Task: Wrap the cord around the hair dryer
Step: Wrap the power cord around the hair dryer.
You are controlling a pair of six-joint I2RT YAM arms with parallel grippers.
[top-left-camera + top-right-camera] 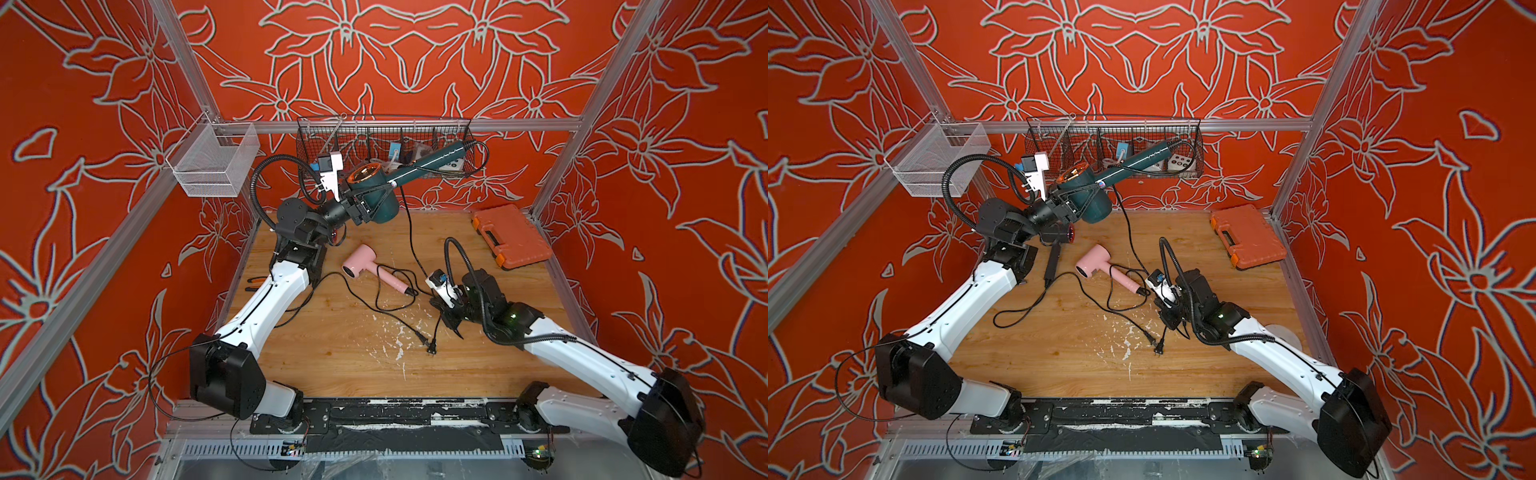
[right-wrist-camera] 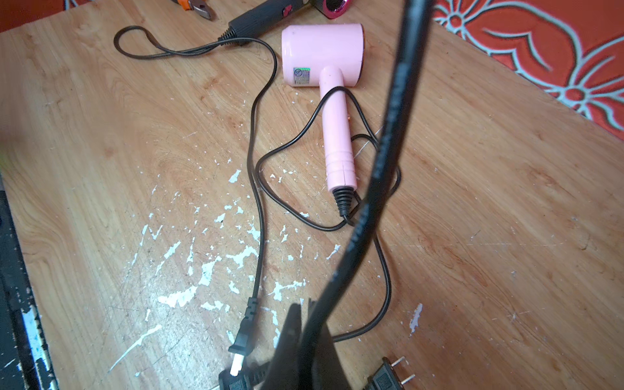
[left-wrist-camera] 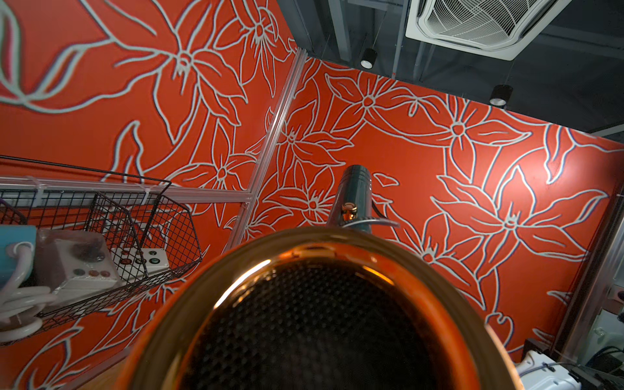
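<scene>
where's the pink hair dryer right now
In both top views the pink hair dryer lies flat near the middle of the wooden table, its handle pointing toward the right gripper.

Both top views look steeply down from six o'clock over the wooden table (image 1: 353,365). Left wrist faces upward, tight on the teal hair dryer (image 3: 304,320); right wrist, low, shares their pink hair dryer (image 2: 322,50).

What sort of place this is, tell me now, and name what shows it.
Probably a robot test cell inside a lab or workshop, not a home. Silver aluminium rails frame red floral-print wall panels around a scuffed wooden tabletop, and a white ceiling air-conditioning vent shows above.
</scene>
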